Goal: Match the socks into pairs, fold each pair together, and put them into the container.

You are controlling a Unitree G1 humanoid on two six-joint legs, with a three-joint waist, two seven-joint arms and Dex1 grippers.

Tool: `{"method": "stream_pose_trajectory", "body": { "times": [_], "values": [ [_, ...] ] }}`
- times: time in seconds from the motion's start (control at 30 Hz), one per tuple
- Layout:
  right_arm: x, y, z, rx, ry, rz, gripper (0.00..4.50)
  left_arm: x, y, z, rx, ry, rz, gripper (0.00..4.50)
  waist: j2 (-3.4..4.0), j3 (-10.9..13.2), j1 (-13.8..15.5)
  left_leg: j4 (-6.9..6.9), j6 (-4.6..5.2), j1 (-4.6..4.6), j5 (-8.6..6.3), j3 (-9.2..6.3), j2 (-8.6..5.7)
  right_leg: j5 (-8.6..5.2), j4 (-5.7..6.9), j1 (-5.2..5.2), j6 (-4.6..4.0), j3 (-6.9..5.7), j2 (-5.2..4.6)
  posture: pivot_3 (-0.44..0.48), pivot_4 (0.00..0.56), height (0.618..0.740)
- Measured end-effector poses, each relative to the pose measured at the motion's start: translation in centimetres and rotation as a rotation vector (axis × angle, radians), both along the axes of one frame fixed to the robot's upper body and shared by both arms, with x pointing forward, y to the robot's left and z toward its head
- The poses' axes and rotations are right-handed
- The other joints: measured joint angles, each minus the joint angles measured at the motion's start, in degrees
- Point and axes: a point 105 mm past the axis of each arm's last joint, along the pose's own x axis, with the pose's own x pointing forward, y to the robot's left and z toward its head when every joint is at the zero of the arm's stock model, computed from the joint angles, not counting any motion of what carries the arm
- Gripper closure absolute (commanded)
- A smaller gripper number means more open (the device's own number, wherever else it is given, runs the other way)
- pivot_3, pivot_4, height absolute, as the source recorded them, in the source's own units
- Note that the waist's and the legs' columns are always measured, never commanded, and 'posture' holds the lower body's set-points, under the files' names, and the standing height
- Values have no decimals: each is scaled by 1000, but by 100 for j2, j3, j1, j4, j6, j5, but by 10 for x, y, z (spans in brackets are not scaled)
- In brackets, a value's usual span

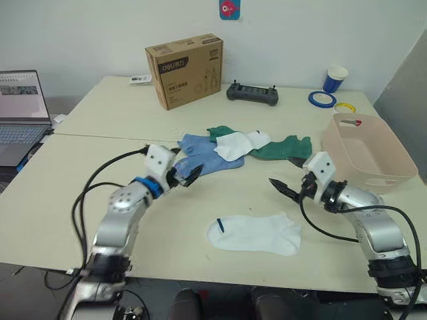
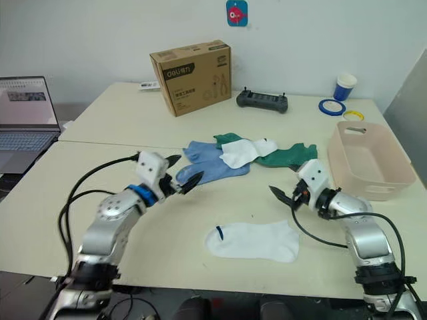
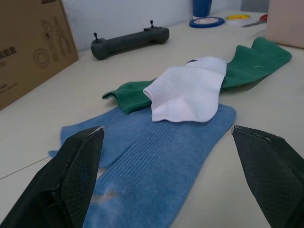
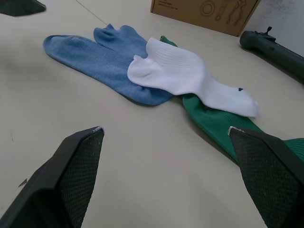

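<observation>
One white sock (image 1: 255, 233) lies flat near the table's front edge, between my two arms. Behind it is a loose pile: light blue socks (image 1: 203, 155) on the left, a second white sock (image 1: 239, 143) draped on top, and dark green socks (image 1: 285, 147) reaching out to the right. My left gripper (image 1: 183, 167) hovers open just in front of the blue socks (image 3: 156, 156). My right gripper (image 1: 289, 175) is open and empty, low over the table in front of the green socks (image 4: 213, 121). The pale pink container (image 1: 360, 167) stands at the right, beside my right arm.
A brown cardboard box (image 1: 185, 70) stands at the back, with a black controller (image 1: 252, 93) to its right. A blue cup (image 1: 335, 79) and tape rolls (image 1: 322, 99) sit at the back right. A laptop (image 1: 20, 113) is at the far left.
</observation>
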Motion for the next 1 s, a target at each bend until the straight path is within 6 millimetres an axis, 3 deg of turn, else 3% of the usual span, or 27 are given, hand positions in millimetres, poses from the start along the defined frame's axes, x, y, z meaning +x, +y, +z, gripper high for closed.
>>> {"method": "stream_pose_trajectory", "body": {
  "times": [0.13, 0.27, 0.43, 0.7, 0.9, 1.0],
  "values": [
    [1, 16, 14, 44, -33, -2, 0, 33, -20, -10, 81, 31, -31, 39, -1, 0, 8, -1, 1, -6, 0, -6, 1, 0, 0, -4, 0, -2, 7, 0, 150, 740],
    [-6, 10, 8, 39, -18, -36, 0, 50, -30, -16, 147, 53, -75, 39, -2, 1, 7, -1, 1, -13, -1, 1, -2, -2, -7, -5, 3, 0, 2, 0, 150, 740],
    [-10, -1, -4, 26, 6, -99, 0, 56, -38, -25, 225, 73, -120, 39, -3, 1, -3, -1, 2, -29, -1, 2, -2, -7, 1, -27, 13, 3, 4, 0, 150, 740],
    [-12, -10, 0, 31, -18, -159, 0, 61, -53, -22, 271, 52, -156, 39, -3, 2, -2, 1, 2, -31, 0, 1, -2, -14, 3, -29, 27, 4, 6, 0, 150, 740],
    [-14, -10, 0, 34, -14, -171, 0, 63, -51, -30, 303, 66, -126, 39, -4, 2, -6, 0, 2, -34, 0, -2, -2, -14, 3, -32, 26, 3, 7, 0, 150, 740],
    [-14, -11, 1, 34, -14, -177, 0, 66, -50, -27, 314, 56, -110, 642, -3, 2, -1, 1, 2, -36, 0, -1, -3, -14, 3, -32, 27, 3, 6, 0, 150, 740]
  ]
}}
